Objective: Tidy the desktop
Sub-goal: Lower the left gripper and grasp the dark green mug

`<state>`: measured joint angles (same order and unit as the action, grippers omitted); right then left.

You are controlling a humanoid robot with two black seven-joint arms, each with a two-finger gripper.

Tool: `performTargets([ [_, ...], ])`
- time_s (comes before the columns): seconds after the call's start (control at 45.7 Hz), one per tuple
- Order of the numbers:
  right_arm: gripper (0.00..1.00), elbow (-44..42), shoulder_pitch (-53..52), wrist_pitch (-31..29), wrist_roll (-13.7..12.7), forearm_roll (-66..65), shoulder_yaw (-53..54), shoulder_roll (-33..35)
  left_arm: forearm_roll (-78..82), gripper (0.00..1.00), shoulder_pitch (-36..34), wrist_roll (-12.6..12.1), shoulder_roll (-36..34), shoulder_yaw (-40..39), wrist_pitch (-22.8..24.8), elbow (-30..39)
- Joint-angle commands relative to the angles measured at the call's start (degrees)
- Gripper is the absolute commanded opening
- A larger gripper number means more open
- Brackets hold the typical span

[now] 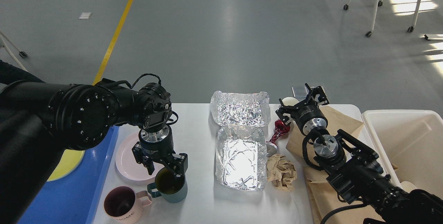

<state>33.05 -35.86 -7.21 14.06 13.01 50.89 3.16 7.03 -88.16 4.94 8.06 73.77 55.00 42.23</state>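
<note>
On the desktop, the teal mug sits directly beneath the nearer left gripper, fingers spread astride its far rim; the right gripper is open, well apart.

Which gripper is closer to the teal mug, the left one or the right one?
Left. The left gripper is directly above the teal mug, its fingers open at the rim. The right gripper is far away, at the back right of the desktop.
</note>
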Motion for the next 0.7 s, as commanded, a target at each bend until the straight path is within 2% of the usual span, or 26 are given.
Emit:
performTargets([
  [0.0,1.00,0.0,0.0,0.0,0.0,0.0,0.0,0.0,0.0,0.77,0.6,0.0,0.1,-0.1,0.0,-1.4],
  [0.547,1.00,0.0,0.0,0.0,0.0,0.0,0.0,0.0,0.6,0.77,4.4,-0.2,0.4,0.1,0.0,-4.9],
  [0.635,1.00,0.0,0.0,0.0,0.0,0.0,0.0,0.0,0.7,0.68,4.4,-0.3,0.4,0.1,0.0,-5.0],
  [0.679,1.00,0.0,0.0,0.0,0.0,0.0,0.0,0.0,0.7,0.58,4.4,-0.4,0.4,-0.2,0.0,-5.3],
])
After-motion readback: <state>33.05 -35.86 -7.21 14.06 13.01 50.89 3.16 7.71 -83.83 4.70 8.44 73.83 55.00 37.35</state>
